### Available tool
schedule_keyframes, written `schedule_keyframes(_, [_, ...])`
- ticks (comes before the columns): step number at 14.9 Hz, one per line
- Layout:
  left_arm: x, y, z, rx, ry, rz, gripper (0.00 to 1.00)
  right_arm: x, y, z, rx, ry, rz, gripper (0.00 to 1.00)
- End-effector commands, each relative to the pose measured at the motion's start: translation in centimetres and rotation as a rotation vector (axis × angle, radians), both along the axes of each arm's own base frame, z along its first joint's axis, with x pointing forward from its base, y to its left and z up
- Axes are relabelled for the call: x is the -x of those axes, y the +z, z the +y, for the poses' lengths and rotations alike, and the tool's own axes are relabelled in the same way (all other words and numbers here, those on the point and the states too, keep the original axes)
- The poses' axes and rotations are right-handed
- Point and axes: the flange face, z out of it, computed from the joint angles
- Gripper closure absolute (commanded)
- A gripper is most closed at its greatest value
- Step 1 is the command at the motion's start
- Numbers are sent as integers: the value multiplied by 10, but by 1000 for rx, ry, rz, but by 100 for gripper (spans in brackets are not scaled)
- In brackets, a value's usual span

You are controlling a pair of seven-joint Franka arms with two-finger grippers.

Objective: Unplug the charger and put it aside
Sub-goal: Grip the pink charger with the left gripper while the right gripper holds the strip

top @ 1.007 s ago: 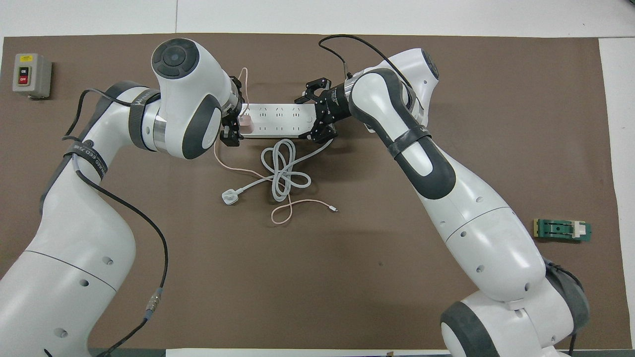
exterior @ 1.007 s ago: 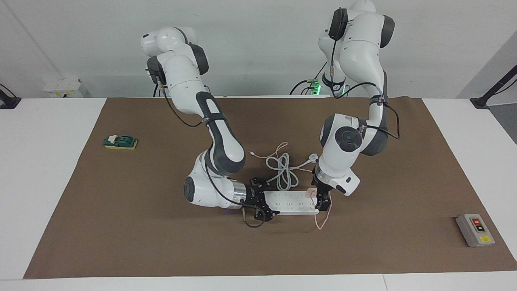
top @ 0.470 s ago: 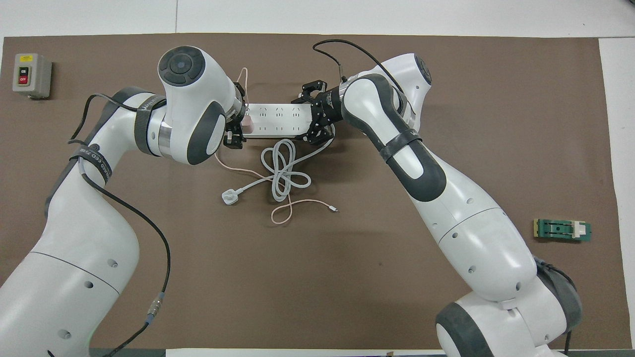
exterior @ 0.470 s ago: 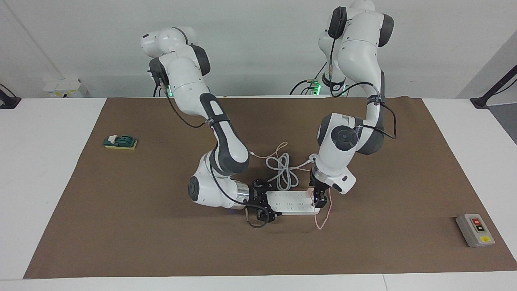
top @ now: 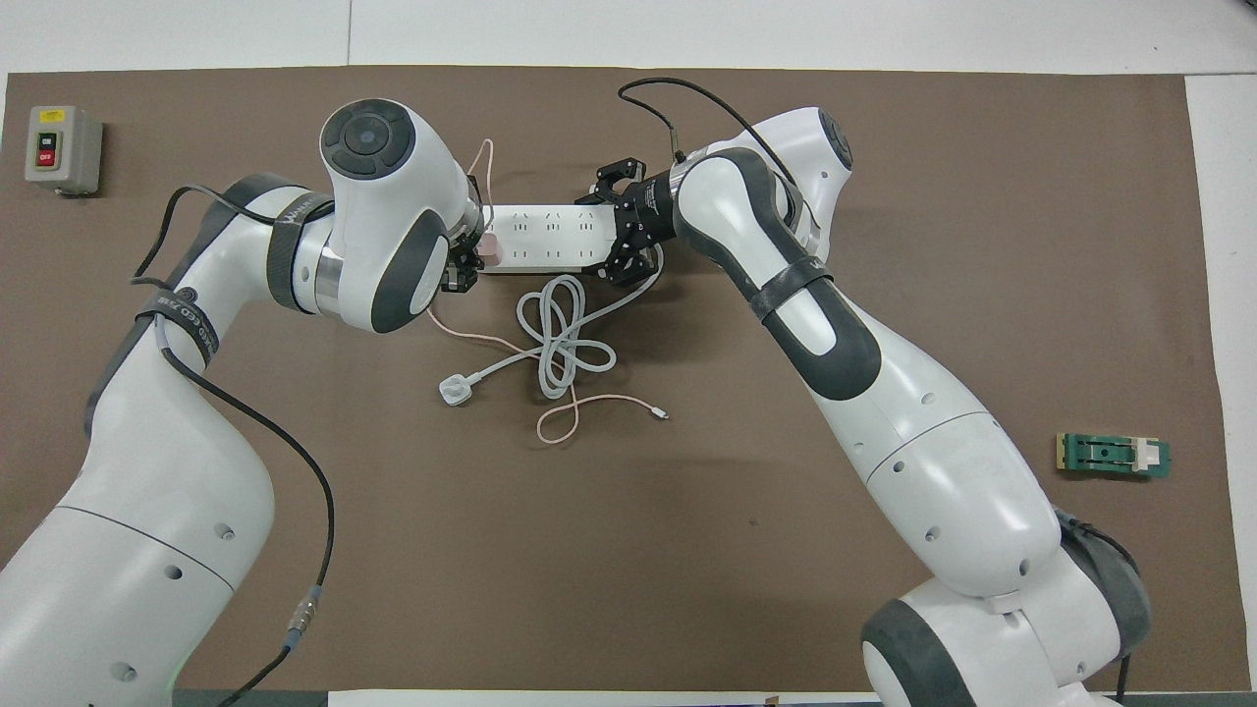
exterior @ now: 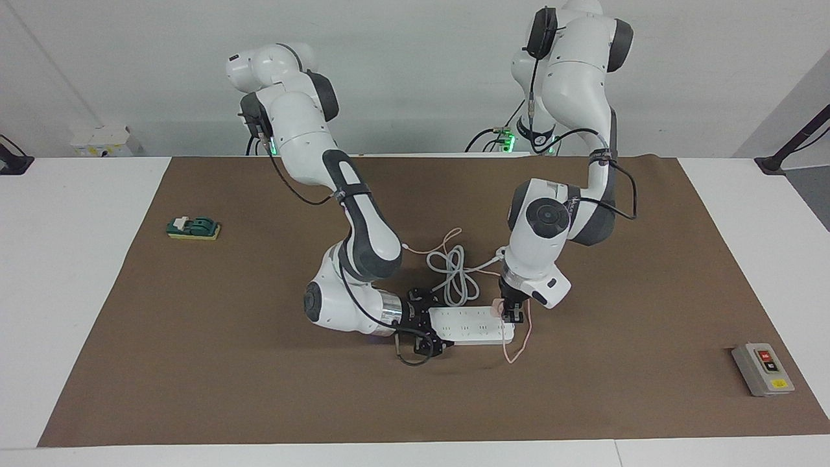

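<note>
The pale-pink charger (exterior: pixel 497 306) (top: pixel 489 251) sits on the end of the white power strip (exterior: pixel 468 326) (top: pixel 545 239) toward the left arm's end of the table. I cannot tell whether its prongs are still in the socket. My left gripper (exterior: pixel 512 312) (top: pixel 464 267) is shut on the charger from above. The charger's thin pink cable (exterior: pixel 519 350) (top: pixel 589 400) loops off the strip and across the mat. My right gripper (exterior: pixel 425 327) (top: pixel 614 224) is closed on the strip, its jaws on either side of the strip's other end.
A coiled thick white cord (exterior: pixel 454 275) (top: pixel 560 339) with a white plug (exterior: pixel 500 251) (top: pixel 454 391) lies nearer to the robots than the strip. A grey switch box (exterior: pixel 762 370) (top: pixel 61 149) and a green block (exterior: pixel 193 227) (top: pixel 1113 456) sit near the brown mat's ends.
My left gripper has closed on the charger and the cable loop has shifted with it. My right gripper has closed on the strip's end.
</note>
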Motion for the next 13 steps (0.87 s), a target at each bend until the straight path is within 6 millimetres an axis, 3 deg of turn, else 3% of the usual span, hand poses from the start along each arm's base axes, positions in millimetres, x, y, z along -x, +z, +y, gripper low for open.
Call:
schedule_keyframes(1, [6,9,2,-21,2,-27,100,-3,-7,3,-5,-10,-38,73])
schedule_keyframes(9, [-7,67,16,-41,-17,7,100,2,-7,14,-2,1,-45,71])
schedule_keyframes(13, [-15,115,92,-22,-129,17,100,2,-7,14,-3,0,-44,71])
